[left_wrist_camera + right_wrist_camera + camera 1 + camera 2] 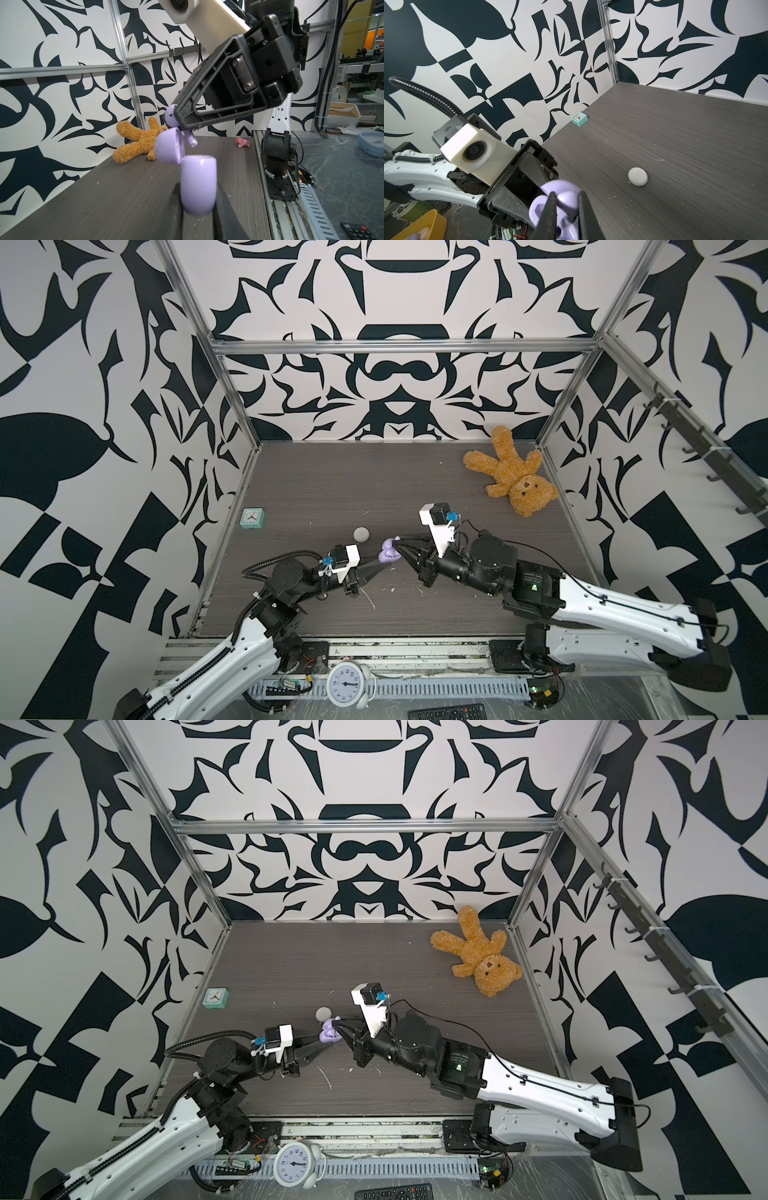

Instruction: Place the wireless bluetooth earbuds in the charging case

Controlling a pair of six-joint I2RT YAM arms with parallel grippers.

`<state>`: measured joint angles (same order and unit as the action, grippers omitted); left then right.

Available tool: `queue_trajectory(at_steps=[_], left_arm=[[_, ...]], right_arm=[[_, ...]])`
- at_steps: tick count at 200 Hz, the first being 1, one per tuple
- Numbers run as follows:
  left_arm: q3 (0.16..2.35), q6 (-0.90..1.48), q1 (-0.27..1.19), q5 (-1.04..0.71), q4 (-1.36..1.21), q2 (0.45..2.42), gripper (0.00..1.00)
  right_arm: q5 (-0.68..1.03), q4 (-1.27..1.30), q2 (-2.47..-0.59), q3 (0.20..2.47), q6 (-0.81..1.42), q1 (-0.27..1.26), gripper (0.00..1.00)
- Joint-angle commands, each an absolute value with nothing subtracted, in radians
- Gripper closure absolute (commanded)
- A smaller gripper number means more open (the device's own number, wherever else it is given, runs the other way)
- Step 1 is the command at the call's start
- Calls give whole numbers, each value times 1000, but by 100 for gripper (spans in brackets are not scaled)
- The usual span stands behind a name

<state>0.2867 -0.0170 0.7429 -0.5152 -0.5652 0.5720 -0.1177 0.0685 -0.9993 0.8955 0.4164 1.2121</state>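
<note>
My left gripper (pixel 198 199) is shut on the body of a pale purple charging case (pixel 198 187), held upright above the table with its lid (pixel 168 146) hinged open. Just above the lid, my right gripper (pixel 567 193) is shut on a pale purple earbud (pixel 171 118), whose stem (pixel 192 141) points down toward the case opening. In both top views the two grippers meet at the purple case (pixel 388 556) (pixel 328 1034) mid-table. A closed round white case (pixel 361 534) (pixel 637 176) lies on the table just behind them. No other earbuds show.
A brown teddy bear (pixel 515 477) lies at the back right, and a small teal clock (pixel 252 518) stands by the left wall. Thin white scraps (pixel 368 597) dot the table near the front. A white alarm clock (pixel 346 684) and a remote (pixel 446 713) sit beyond the front edge.
</note>
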Motion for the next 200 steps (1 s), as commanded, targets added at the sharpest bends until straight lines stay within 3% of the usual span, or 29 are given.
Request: queue_trajectory(at_steps=[1, 200], left_arm=[[273, 11, 735, -519, -626, 575, 100], [277, 97, 726, -527, -647, 608, 100]], right_arm=[[-116, 123, -988, 895, 394, 1240, 93], [-272, 139, -1002, 896, 324, 1277, 94]])
